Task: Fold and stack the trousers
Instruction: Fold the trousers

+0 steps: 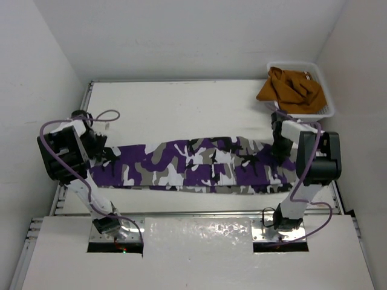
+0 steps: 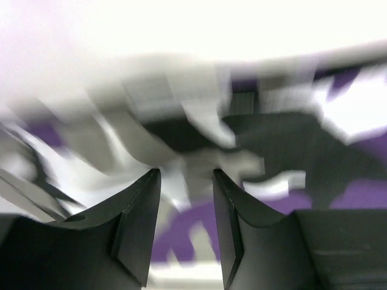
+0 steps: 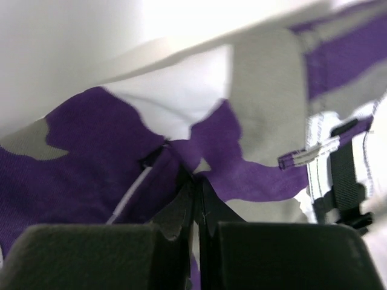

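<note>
While blur smears the trousers (image 2: 284, 145) ahead of my spread left hand (image 2: 186, 174), my right hand (image 3: 195, 184) pinches their fabric, tips half buried.

The trousers (image 1: 193, 164) across the table (image 1: 181, 109), basket (image 1: 296, 63) behind right.

Bright even light, glare on the near ledge (image 1: 199, 234), blurred trousers (image 2: 290, 145) in left wrist view.

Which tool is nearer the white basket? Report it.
Right. The right tool grips the right end of the trousers, just in front of the basket; the left tool is at their far left end.
</note>
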You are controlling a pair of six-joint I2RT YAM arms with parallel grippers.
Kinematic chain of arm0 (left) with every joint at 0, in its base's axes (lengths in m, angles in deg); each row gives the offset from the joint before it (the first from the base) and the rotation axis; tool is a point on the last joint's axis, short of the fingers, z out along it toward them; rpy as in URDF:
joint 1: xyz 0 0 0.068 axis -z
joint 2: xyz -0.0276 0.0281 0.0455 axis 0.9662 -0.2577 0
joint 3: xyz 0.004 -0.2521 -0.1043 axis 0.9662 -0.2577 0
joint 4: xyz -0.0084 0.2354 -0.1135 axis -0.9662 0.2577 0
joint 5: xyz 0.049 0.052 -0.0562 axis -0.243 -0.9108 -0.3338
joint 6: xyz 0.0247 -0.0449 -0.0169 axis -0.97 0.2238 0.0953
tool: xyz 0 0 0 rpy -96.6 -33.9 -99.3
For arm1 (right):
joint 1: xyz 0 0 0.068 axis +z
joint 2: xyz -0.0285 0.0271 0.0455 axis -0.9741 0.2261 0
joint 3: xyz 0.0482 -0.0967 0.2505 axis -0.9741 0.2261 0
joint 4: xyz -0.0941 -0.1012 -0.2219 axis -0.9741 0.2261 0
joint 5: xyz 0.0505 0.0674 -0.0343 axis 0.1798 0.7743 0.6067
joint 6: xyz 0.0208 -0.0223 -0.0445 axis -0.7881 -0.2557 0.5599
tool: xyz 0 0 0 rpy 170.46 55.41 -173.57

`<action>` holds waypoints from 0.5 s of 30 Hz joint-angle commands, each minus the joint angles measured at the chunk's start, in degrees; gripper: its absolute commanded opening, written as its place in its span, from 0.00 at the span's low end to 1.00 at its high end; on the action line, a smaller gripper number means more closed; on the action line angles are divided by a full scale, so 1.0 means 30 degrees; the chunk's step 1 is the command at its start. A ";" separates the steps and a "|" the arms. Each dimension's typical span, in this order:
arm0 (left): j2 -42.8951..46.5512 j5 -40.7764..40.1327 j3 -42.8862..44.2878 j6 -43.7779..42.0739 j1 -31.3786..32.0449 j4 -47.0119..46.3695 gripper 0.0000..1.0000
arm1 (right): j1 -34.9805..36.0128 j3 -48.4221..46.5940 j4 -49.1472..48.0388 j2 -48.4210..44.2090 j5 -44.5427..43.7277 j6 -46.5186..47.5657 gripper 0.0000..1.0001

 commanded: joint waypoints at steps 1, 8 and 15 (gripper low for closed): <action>-0.1192 0.2798 0.2417 0.1870 0.0657 -0.3598 0.38 | -0.0784 -0.2567 -0.5619 0.1698 0.0020 0.0028 0.02; -0.1518 0.4820 0.4706 0.2838 0.1185 -0.2778 0.39 | -0.1956 -0.4211 -0.7320 0.0706 0.2095 0.1610 0.05; -0.0261 0.4828 0.8040 0.4242 -0.0185 0.0121 0.42 | -0.4792 -0.3078 -0.5887 -0.3801 0.5084 0.1086 0.54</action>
